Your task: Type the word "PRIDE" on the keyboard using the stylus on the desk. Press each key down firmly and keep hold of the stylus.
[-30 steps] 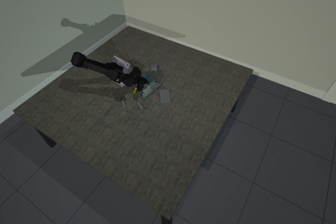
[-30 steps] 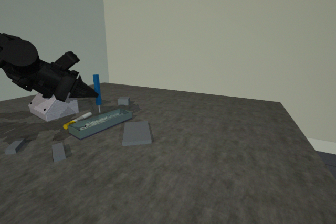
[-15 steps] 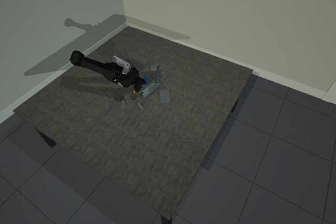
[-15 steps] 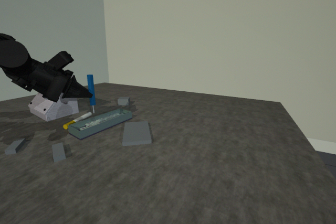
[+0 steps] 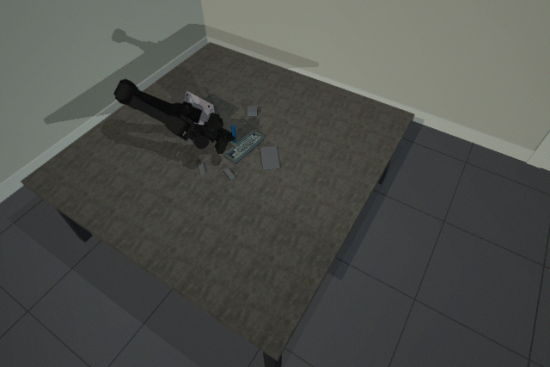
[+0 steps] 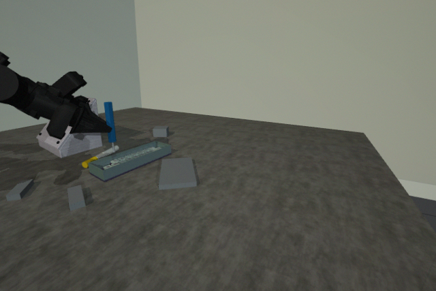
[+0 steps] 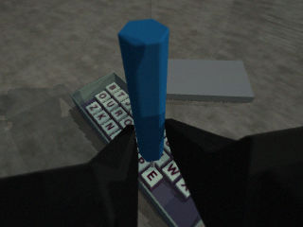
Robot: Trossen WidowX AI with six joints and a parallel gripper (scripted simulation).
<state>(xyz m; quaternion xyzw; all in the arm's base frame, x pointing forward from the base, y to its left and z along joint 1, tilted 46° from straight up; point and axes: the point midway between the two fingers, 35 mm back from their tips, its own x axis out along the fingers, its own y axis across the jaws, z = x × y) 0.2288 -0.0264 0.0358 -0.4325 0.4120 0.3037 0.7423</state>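
Observation:
My gripper [image 5: 232,137] [image 6: 110,129] [image 7: 150,129] is shut on the blue stylus [image 5: 233,131] [image 6: 109,116] [image 7: 144,80], which stands nearly upright with its thin tip down. The keyboard [image 5: 246,145] [image 6: 135,165] [image 7: 96,86] is a green-grey tray with white lettered keys. In the wrist view the tip appears just above the E key [image 7: 151,174], beside the P key and close to W. In the exterior view the tip is over the keyboard's far long side, above its rim. It does not look pressed down; the exact gap is hard to tell.
A yellow and white pen-like rod [image 6: 90,161] lies along the keyboard's far side. A grey slab [image 5: 270,157] [image 6: 177,173] [image 7: 208,79] lies in front. Two small grey bars [image 5: 229,173] [image 6: 76,197] and a grey block [image 5: 252,110] [image 6: 161,131] lie nearby. A whitish mount [image 6: 82,142] stands behind the gripper.

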